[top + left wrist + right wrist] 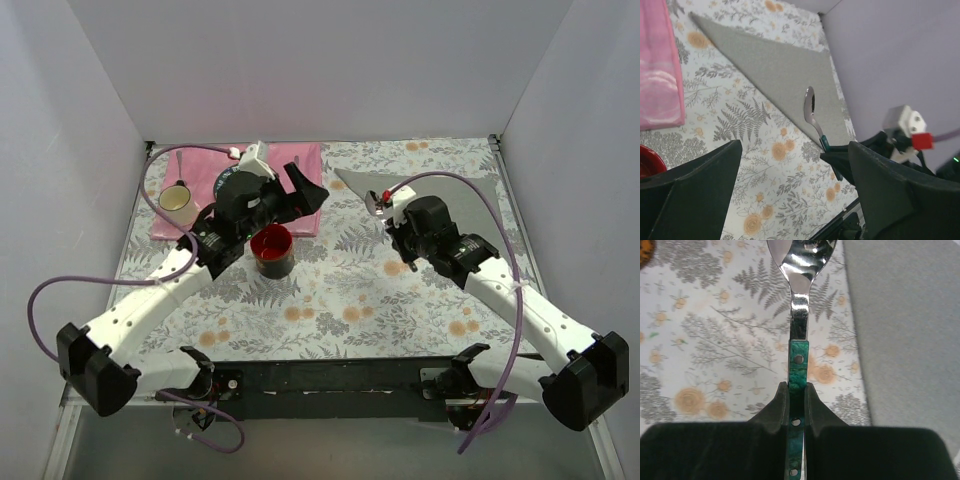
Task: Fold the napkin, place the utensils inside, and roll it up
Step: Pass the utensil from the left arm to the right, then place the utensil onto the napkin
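Note:
The grey napkin lies folded into a triangle at the back right of the floral tablecloth. It also shows in the left wrist view and the right wrist view. My right gripper is shut on the green patterned handle of a spoon. Its silver head points forward over the cloth, just left of the napkin's edge. In the top view the right gripper holds the spoon at the napkin's left part. My left gripper is open and empty above the placemat's right end; the left wrist view sees the spoon.
A pink placemat lies at the back left with a cream mug on it and a thin utensil-like stick behind the mug. A red cup stands under the left arm. White walls close in the back and sides.

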`<state>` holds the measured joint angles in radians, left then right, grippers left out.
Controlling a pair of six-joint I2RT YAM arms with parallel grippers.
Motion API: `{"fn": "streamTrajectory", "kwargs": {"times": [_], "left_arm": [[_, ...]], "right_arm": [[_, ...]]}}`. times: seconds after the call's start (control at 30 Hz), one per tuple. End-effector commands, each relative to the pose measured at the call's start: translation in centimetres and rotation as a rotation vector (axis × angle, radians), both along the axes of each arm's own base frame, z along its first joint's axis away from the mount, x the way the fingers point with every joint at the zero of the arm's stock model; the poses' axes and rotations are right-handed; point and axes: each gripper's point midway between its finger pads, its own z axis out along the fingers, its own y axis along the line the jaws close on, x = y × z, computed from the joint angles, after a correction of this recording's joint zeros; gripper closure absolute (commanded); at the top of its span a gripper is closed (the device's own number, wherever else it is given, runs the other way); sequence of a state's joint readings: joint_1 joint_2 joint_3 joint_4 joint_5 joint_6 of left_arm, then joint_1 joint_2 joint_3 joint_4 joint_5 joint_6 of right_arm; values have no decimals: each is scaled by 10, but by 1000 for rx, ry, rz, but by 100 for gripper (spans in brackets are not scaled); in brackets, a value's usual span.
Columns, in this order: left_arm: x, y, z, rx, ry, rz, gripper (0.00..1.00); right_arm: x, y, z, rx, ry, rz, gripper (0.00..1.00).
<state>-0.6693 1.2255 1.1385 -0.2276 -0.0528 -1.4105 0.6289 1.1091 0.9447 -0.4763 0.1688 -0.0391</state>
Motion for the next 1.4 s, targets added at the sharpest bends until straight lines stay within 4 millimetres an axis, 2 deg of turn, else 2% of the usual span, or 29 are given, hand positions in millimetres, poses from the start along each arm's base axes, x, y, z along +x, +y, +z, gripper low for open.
{"fn": "streamTrajectory", "kwargs": {"times": [0.0, 0.03, 0.1, 0.17, 0.2, 0.23, 0.3, 0.33, 0.37, 0.4, 0.43, 0.47, 0.53, 0.6, 0.73, 0.8, 1.03, 1.2, 1.37], "left_arm": [[-23, 8, 20, 8, -69, -98, 12], [-28, 11, 24, 2, -78, -108, 12], [-38, 13, 17, 2, -61, -137, 12], [-48, 18, 15, -18, -52, -140, 12], [-53, 18, 12, -25, -46, -152, 12], [-57, 19, 13, -36, -45, -160, 12], [-69, 19, 12, -63, -36, -190, 12], [-73, 20, 13, -72, -31, -200, 13], [-76, 20, 13, -75, -30, -209, 13], [-82, 22, 16, -84, -35, -222, 13], [-87, 22, 17, -88, -35, -237, 13], [-89, 23, 18, -90, -40, -239, 13], [-94, 29, 23, -90, -60, -235, 13], [-96, 33, 25, -86, -74, -225, 13], [-97, 40, 24, -64, -88, -204, 12], [-97, 40, 23, -55, -90, -208, 12], [-96, 38, 14, -25, -74, -220, 12], [-96, 37, 8, -19, -60, -226, 12], [-97, 36, 6, -23, -51, -235, 12]], "right_arm": [[34, -29, 11, -112, -149, 74, 99], [39, -34, 9, -158, -165, 112, 99], [50, -48, 6, -214, -164, 110, 99], [64, -58, -3, -290, -151, 132, 99], [72, -71, -7, -308, -134, 115, 99], [81, -72, -15, -325, -109, 162, 99], [89, -81, -21, -313, -81, 208, 99], [93, -76, -27, -281, -70, 263, 99], [101, -79, -23, -275, -86, 273, 99], [108, -92, -24, -270, -80, 250, 99], [113, -95, -33, -258, -53, 257, 99], [121, -98, -27, -274, -72, 285, 99], [125, -105, -42, -284, -15, 300, 99], [132, -111, -44, -301, -12, 287, 99], [138, -122, -68, -328, 47, 258, 99], [139, -127, -74, -317, 59, 253, 99], [130, -132, -103, -307, 80, 266, 99], [132, -126, -107, -278, 96, 289, 99], [131, -128, -113, -272, 134, 268, 99]]}}
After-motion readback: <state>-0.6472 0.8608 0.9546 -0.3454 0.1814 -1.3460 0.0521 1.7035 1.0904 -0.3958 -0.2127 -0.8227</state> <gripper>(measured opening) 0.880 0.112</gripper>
